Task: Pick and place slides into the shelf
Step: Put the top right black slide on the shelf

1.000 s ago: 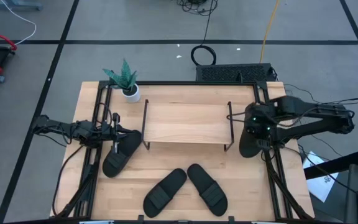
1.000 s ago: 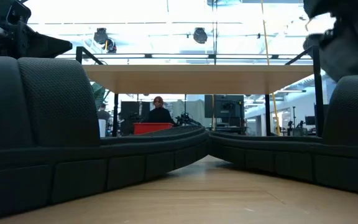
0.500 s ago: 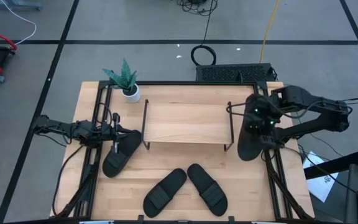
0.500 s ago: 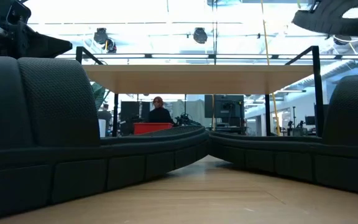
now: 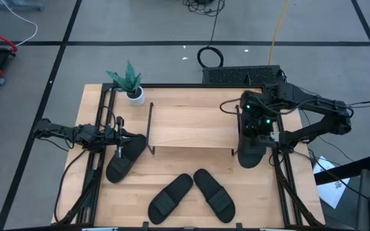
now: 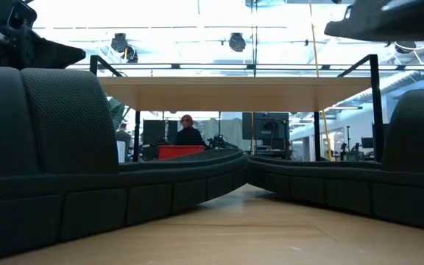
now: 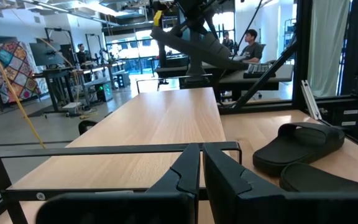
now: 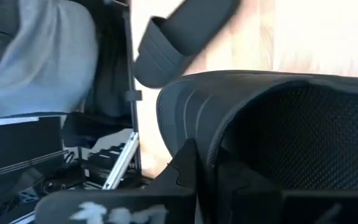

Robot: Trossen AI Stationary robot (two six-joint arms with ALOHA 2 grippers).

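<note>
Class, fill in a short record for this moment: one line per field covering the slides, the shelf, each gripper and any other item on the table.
Slides on table: three; two in front of the shelf, one at its left end
Held slide: lifted, at shelf's right end
Shelf: top board bare
Right gripper: shut on held slide
Left gripper: shut, beside shelf's left end
Other: potted plant

small potted plant (image 5: 131,83) at the table's (image 5: 191,170) far left corner, cable coil (image 5: 210,57) on floor

Shelf (image 5: 193,125) at table centre; potted plant (image 5: 131,83) at its 10 o'clock; one slide (image 5: 124,158) at 8, two slides (image 5: 170,197) (image 5: 214,194) at 6, fourth slide (image 5: 250,149) at 4, right gripper (image 5: 255,125) above it.
</note>
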